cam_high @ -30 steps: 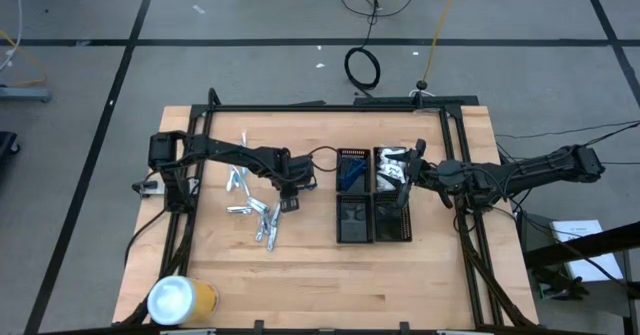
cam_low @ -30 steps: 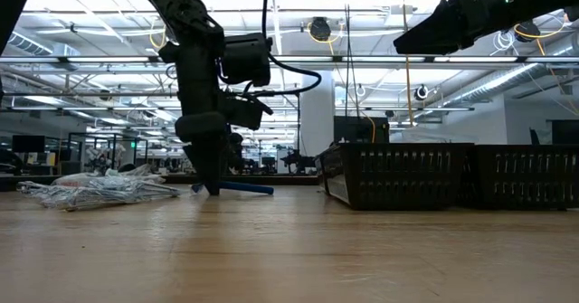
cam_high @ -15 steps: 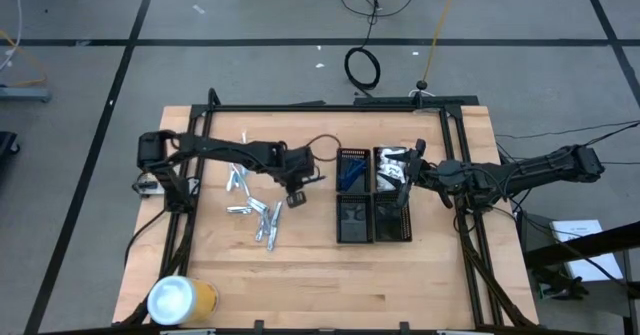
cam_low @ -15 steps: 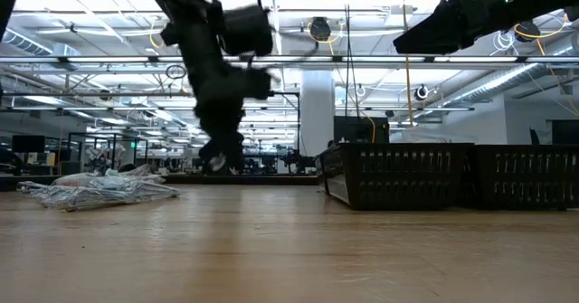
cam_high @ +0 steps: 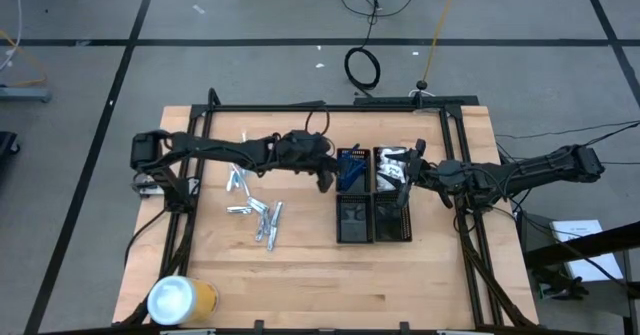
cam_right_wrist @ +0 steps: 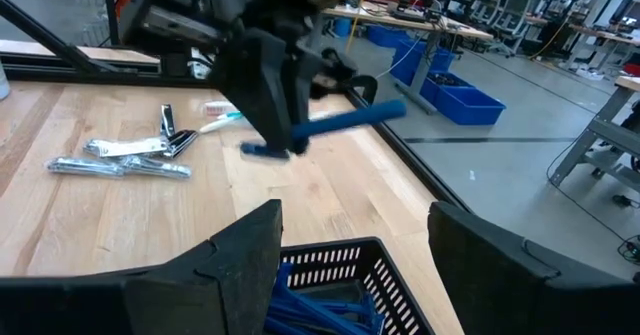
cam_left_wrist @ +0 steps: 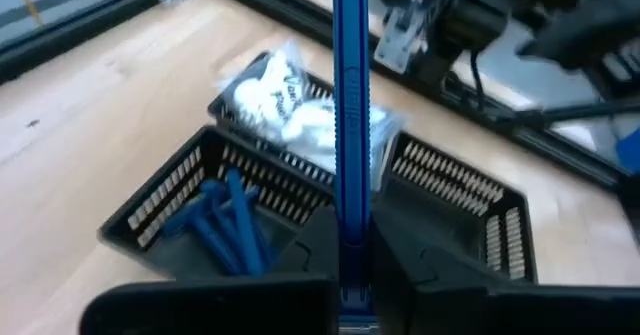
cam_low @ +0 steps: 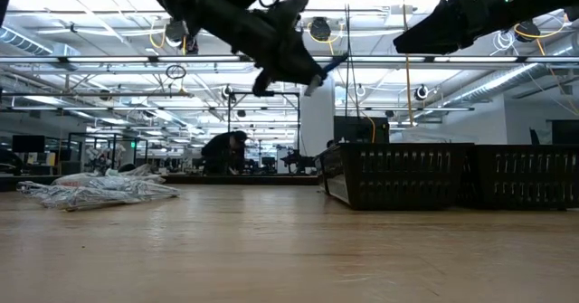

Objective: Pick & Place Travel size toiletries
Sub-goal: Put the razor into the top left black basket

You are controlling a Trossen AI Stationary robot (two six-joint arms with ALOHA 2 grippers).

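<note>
I see the left gripper (cam_high: 325,180) in the air, at the edge of the black trays (cam_high: 352,217), and its fingers are closed on a blue razor (cam_left_wrist: 349,125). The razor is clamped by the handle, which points forward from between the fingers, away from the wrist. In the low view the same razor (cam_low: 318,73) is high above the wooden table (cam_high: 300,275), not touching anything.

Directly ahead of this pincer and below the raised handle is the tray compartment with more blue razors (cam_left_wrist: 222,230) lying inside. Beyond the handle, the next compartment holds a crinkly white packet (cam_left_wrist: 290,105).

Behind the left pincer, back toward its arm base, the silvery sachets (cam_high: 258,215) remain loose on the table; from the right wrist camera I see these sachets (cam_right_wrist: 120,155) next to a toothbrush (cam_right_wrist: 218,123).

The right gripper (cam_high: 405,178) hangs over the trays on the other side, near the white packet, well apart from the left one. Its two fingers (cam_right_wrist: 230,260) stand wide and there is nothing between them; under them I see the tray rim and blue razors.

A yellow cylinder with white lid (cam_high: 180,300) stands at the table corner, far from both pincers.
</note>
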